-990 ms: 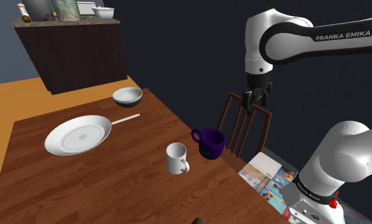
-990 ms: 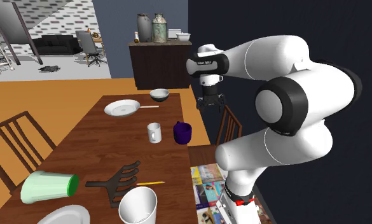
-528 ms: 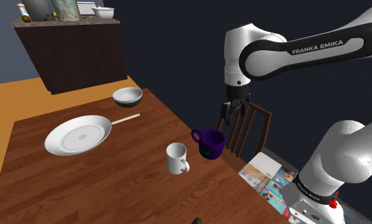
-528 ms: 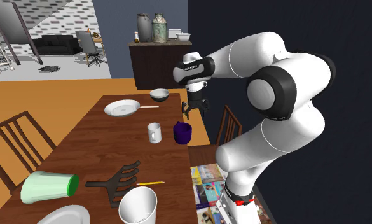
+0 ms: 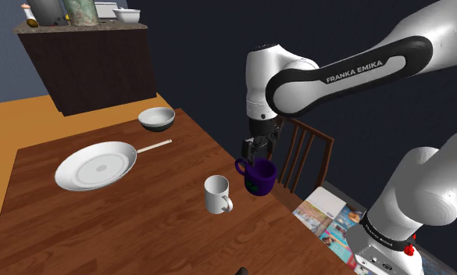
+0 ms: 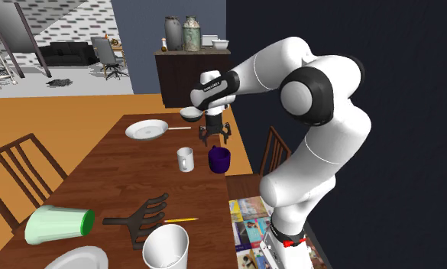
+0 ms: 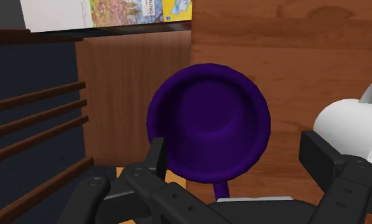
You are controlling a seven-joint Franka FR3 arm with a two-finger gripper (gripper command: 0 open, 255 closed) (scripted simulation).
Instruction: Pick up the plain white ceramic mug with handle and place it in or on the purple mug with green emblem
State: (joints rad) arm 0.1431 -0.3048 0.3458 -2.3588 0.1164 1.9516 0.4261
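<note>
1. Two mugs stand upright and just apart on a wooden table [image 5: 101, 226]. The white mug [image 5: 217, 194] has its handle turned toward the table's near edge. The purple mug [image 5: 258, 176] sits close to the edge, by a wooden chair [image 5: 305, 152].
2. The black gripper [image 5: 254, 147] hangs just above the purple mug's rim. It holds nothing, and its fingers are spread wide.
3. In the wrist view the gripper [image 7: 236, 151] looks straight down into the purple mug [image 7: 208, 121], whose hollow is empty. The white mug [image 7: 346, 130] lies outside one finger, so it is beside the gripper and not between the fingers.
4. Judgement: the gripper is poised over the destination and not over the mug to be lifted — the pick has not begun. The spread fingers suit a descent around the white mug once the gripper is over it.
5. From the second exterior view the gripper [image 6: 215, 137] hovers above the purple mug [image 6: 219, 159], with the white mug [image 6: 185, 159] on the table beside it.
6. Writing: the arm [image 5: 355, 69] carries "FRANKA EMIKA" in white capitals. The magazines [image 5: 328, 215] on the floor by the stand show print too small to read. A faint green emblem marks the purple mug's side.
</note>
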